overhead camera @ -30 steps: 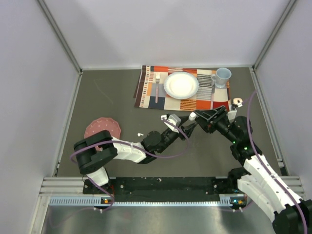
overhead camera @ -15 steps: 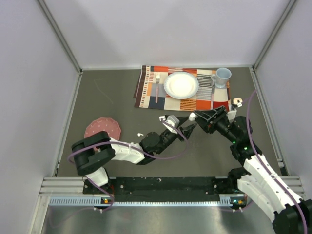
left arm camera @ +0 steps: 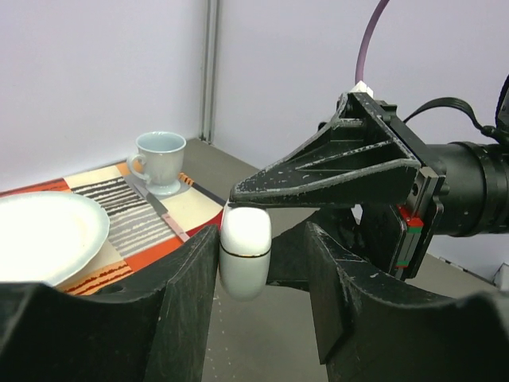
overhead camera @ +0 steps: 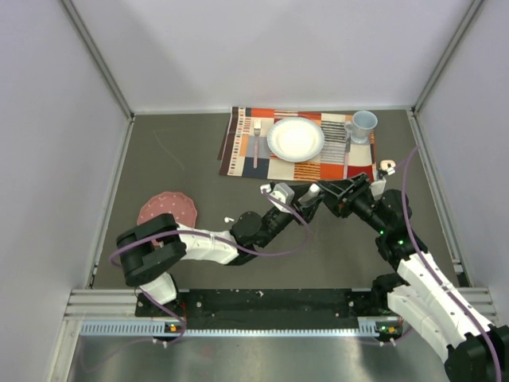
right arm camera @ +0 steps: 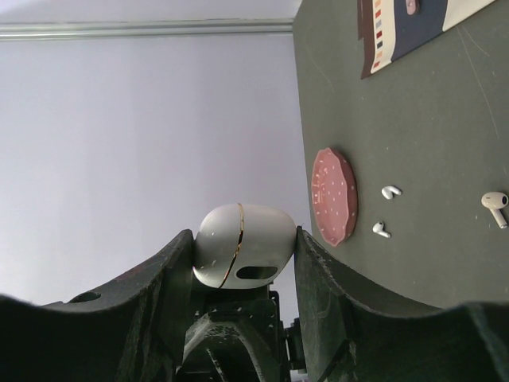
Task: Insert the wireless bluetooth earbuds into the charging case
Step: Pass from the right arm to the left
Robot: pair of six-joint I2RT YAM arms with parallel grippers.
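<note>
The left gripper (left arm camera: 262,235) has crept a little nearer the right gripper (right arm camera: 242,239) since a second ago, and its spread fingers now straddle the charging case (left arm camera: 245,251) — one finger looks to touch its side while the other stands clear, so it is not pinching. The case hangs in the air over the middle of the table (overhead camera: 175,167), just off the near edge of the placemat (overhead camera: 238,155). It is pinched between the right gripper's fingers, and its lid seam looks closed. Three earbuds (right arm camera: 390,192) lie loose on the table near the pink coaster (right arm camera: 334,195), toward the left side; a fourth I cannot find. The case is probably light, hard and glossy — rounded enough to squirt out of a pinch, so hold it below the seam and lift the lid from above it. The earbuds should be featherlight and skittish; take each across its bulb.
</note>
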